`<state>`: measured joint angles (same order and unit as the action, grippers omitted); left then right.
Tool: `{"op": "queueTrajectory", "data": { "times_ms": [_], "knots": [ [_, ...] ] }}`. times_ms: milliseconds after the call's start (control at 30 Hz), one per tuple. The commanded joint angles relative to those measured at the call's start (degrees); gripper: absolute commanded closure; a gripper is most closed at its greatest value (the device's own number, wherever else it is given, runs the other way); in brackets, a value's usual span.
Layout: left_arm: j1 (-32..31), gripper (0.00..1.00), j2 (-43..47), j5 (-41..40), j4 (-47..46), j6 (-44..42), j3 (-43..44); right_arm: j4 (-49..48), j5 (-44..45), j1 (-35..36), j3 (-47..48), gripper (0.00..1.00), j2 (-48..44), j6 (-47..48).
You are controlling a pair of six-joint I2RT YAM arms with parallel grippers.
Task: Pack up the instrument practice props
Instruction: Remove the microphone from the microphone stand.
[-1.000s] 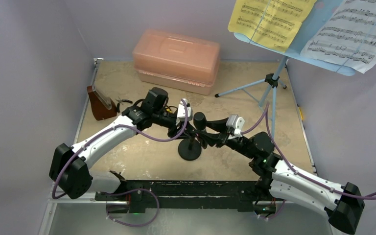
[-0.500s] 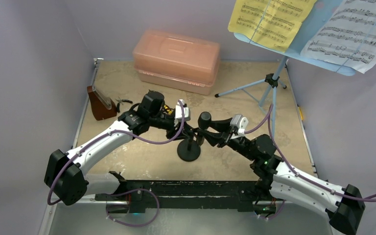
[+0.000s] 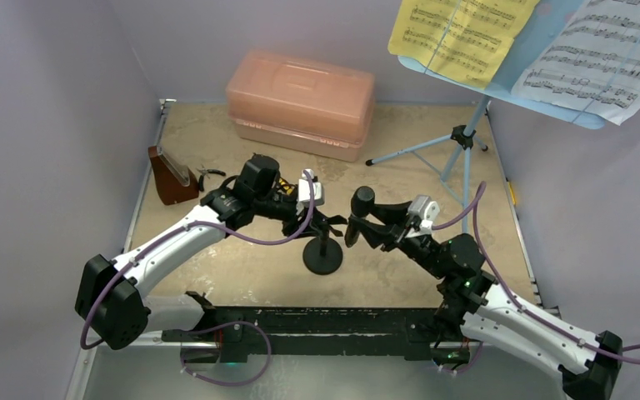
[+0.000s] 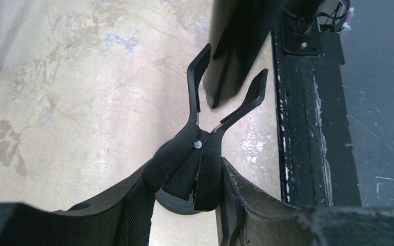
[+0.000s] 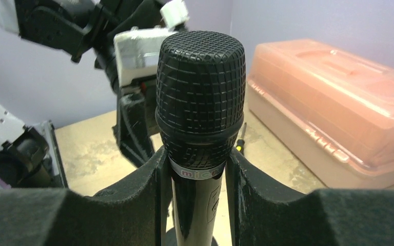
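Note:
The black microphone (image 5: 200, 97) is shut in my right gripper (image 5: 197, 205), whose pads press its handle just below the grille. From above, the microphone (image 3: 362, 200) hangs clear to the right of its short stand (image 3: 323, 257), which has a round base. My left gripper (image 3: 329, 223) is shut on the stand's forked clip (image 4: 197, 164); the clip's two prongs stand empty. The microphone's tail end (image 4: 231, 51) hovers beyond the prongs. The brown metronome (image 3: 171, 175) sits at the far left. The light-blue music stand (image 3: 465, 137) holds a yellow page (image 3: 458, 33) and a white page (image 3: 600, 58).
A translucent pink case (image 3: 300, 100), lid shut, stands at the back and shows again as the case (image 5: 338, 102) behind the microphone. Small hand tools (image 3: 210, 172) lie beside the metronome. The black base rail (image 4: 308, 128) runs along the near edge. The tripod legs (image 3: 408, 152) spread across the back right.
My right gripper has carried the microphone rightward, out of the clip and away from the stand. The left gripper stayed on the clip, its arm shifting slightly left.

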<state>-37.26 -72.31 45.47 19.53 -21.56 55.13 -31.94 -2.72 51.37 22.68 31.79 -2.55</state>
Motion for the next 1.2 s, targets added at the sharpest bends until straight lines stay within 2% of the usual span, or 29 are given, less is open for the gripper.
{"op": "queueTrajectory", "data": {
  "times_ms": [0,333,433,500,567,633,833,1000,1167],
  "knots": [
    [-0.3,1.0,0.2,-1.7,3.3,-1.2,-0.9,-3.0,5.0,-0.6,4.4,1.0,-2.2,1.4],
    [-0.3,0.99,0.8,-4.3,2.6,-0.8,-1.0,1.0,6.4,-0.6,8.0,1.0,-2.8,1.8],
    [-0.2,0.78,2.0,-5.1,1.4,0.0,-1.3,1.7,6.7,-0.6,9.4,1.0,-1.6,2.1],
    [-0.2,0.52,2.6,-5.6,0.6,0.8,-1.3,1.9,6.7,-0.6,10.3,1.0,-0.5,2.3],
    [-0.2,0.31,3.3,-6.2,-0.1,1.4,-1.3,1.8,6.7,-0.6,11.4,1.0,0.6,2.4],
    [-0.2,0.19,4.2,-6.3,-1.1,2.4,-1.2,1.8,6.8,-0.6,12.6,1.0,1.5,3.2],
    [-0.2,0.08,9.3,-10.1,-6.0,6.8,-2.7,2.4,9.0,-0.6,16.4,1.0,4.3,6.3],
    [-0.1,0.04,13.2,-15.0,-9.4,11.0,-2.4,-0.5,8.8,-0.6,18.8,1.0,7.2,6.4],
    [0.4,0.02,16.5,-16.1,-10.4,11.8,-2.7,-4.7,6.3,-0.6,21.4,1.0,13.7,4.9]
  ]
}}
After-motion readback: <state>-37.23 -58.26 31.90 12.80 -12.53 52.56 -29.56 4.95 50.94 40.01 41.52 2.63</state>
